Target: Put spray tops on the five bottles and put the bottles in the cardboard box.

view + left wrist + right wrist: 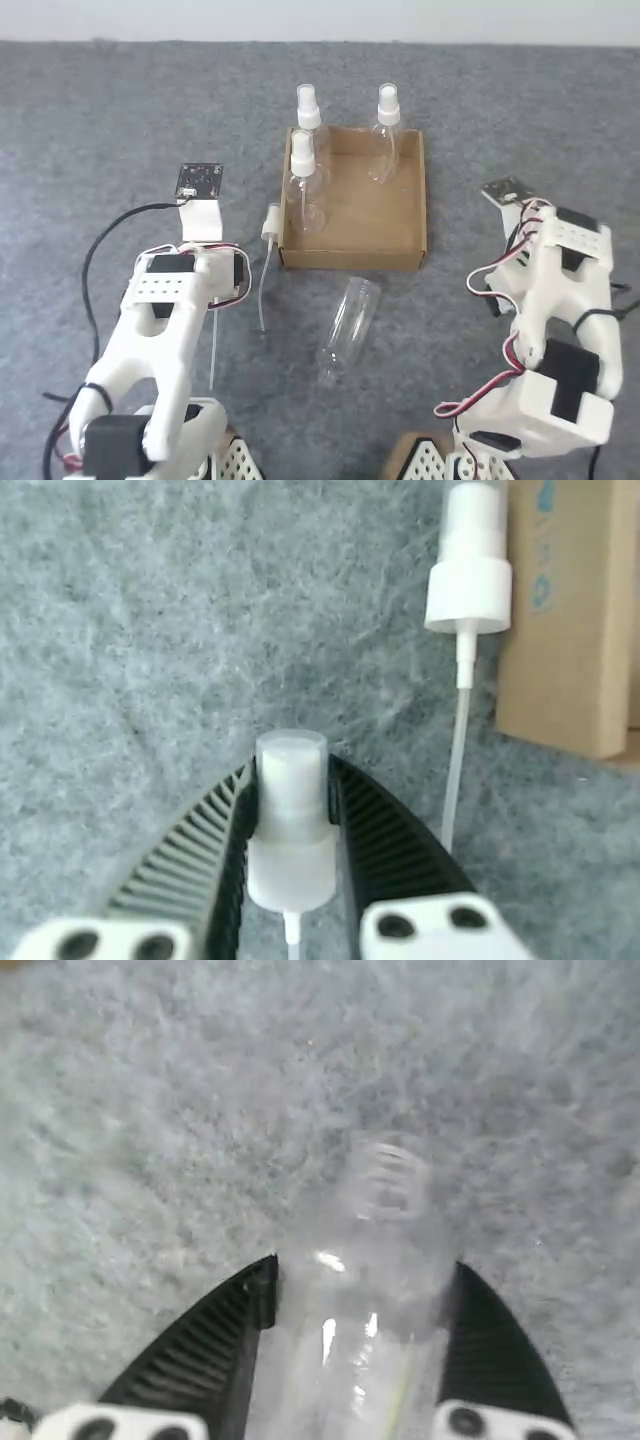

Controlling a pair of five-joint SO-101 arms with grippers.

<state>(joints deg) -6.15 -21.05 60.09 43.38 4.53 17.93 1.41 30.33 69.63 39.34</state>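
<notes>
Grey, fuzzy carpet [100,120] covers the table. Nearest me, my left gripper [290,770] has its ribbed black fingers clamped on a white plastic top [292,815], with a thin tube trailing from it. My right gripper [365,1265] is closing round a clear, smooth bottle [385,1195], its threaded neck pointing away.

My worry is that the slick round wall could twist or slide in the grip when I press the top on. The thin tube may also miss the narrow neck and buckle.

At lower centre of the high view a bare bottle [348,330] lies on its side, and any nudge could roll it. Just left of the box [355,257] lies a loose top [270,222], its long tube easy to snag.

Farther up, three capped bottles [305,195] are at the stiff brown box. Two lie inside; I cannot tell whether the third, at the upper-left corner, does too.
</notes>
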